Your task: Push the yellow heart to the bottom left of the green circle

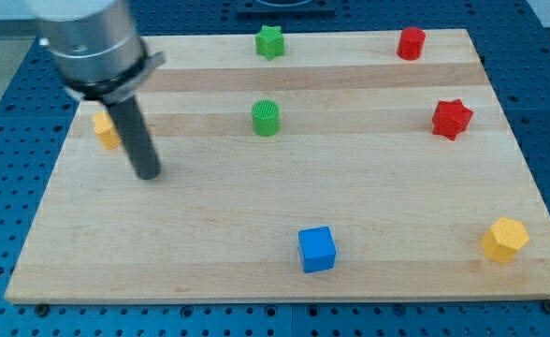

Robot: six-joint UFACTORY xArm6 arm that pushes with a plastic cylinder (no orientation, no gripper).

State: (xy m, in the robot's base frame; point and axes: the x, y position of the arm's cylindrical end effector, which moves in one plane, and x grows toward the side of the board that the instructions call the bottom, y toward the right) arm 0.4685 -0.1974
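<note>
Here my tip (148,174) is resting bare on the board, gripping nothing, at five o'clock of the half-hidden yellow heart (104,131); the green circle (267,118) is standing well apart at three o'clock, nothing lying between.

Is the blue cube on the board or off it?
On: the blue cube sits fully on the board, near its bottom edge.
</note>
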